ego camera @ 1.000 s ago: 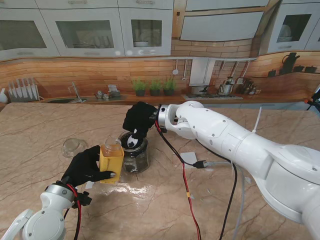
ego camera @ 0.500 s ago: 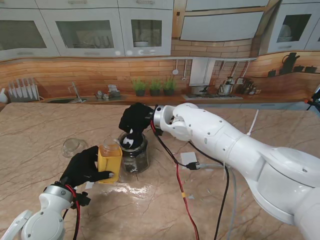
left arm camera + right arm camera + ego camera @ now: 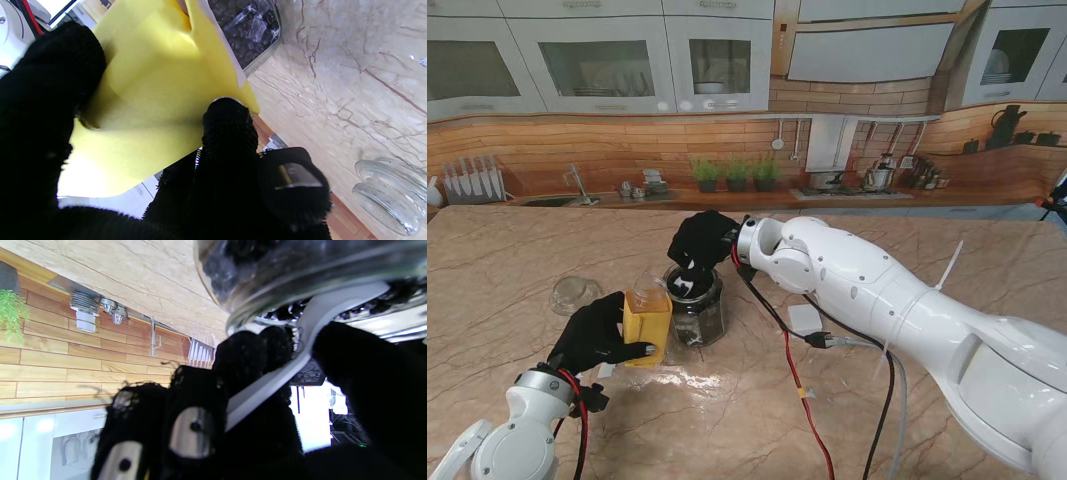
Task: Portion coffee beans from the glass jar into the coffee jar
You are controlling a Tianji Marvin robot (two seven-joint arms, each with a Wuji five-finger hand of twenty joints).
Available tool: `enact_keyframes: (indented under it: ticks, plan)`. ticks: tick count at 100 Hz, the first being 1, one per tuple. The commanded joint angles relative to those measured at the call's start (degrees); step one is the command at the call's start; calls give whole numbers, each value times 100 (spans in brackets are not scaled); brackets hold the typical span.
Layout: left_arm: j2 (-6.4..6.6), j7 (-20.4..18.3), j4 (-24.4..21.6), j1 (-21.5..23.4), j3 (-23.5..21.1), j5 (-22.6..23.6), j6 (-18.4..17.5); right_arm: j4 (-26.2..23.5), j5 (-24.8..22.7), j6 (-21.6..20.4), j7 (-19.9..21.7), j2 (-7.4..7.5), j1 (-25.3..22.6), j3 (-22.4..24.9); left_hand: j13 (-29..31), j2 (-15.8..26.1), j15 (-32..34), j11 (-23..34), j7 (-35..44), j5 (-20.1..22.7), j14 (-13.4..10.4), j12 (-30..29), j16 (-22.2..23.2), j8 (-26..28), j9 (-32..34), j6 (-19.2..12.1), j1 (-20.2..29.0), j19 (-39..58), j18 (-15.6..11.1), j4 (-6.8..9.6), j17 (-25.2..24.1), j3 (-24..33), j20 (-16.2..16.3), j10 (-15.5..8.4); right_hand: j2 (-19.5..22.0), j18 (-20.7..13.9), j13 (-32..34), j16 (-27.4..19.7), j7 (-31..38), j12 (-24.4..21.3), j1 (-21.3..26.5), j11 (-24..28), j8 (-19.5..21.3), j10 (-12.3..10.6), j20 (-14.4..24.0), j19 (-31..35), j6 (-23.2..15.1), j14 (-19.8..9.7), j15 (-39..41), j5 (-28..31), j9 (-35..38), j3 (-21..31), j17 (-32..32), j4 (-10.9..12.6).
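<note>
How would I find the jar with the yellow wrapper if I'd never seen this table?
Start at the marble table and find the black left hand near me. It is wrapped around the coffee jar. The glass jar beside it is dark with beans, but this one wears a bright yellow label.

Colours and patterns, placed relative to the glass jar (image 3: 696,306). The glass jar is clear, its contents of coffee beans (image 3: 245,31) dark brown to black. Touching it on the left, the coffee jar (image 3: 647,325) is opaque yellow with a pale translucent mouth. The left hand (image 3: 595,333) wrapping the coffee jar wears a black knit glove; the right hand (image 3: 702,243) over the glass jar is black likewise, with silver metal plates on its knuckles, and grips a white scoop (image 3: 283,370). Farther left lies a colourless glass lid (image 3: 573,293). The table (image 3: 507,250) beneath is beige marble veined in reddish brown. The right arm (image 3: 897,305) behind the jar is glossy white, trailed by a red cable (image 3: 802,385) and a black one
</note>
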Motion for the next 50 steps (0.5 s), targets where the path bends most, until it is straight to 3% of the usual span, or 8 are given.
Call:
enact_keyframes:
  ticks: [1,50]
  plan:
    - [-15,-31,-19,19,37,18,37,-91,0,62,56,90,-37,49,-22,758,3,812,1247,829,279,262,-16,387,899,-1097,952,659,-270,1259,88,2517,87,-513,-7,-1559,22,198,137,46,370,184,68,282,138,1637,38,-479,530,187,427,261,239,288]
    - [23,-157,-24,-143,271,132,186,-783,282,536,513,475,-535,790,-26,765,-7,808,1243,818,273,267,-20,391,896,-1118,949,659,-270,1255,88,2512,88,-521,-8,-1505,20,207,125,51,392,178,85,319,144,1679,83,-427,565,225,453,275,241,264]
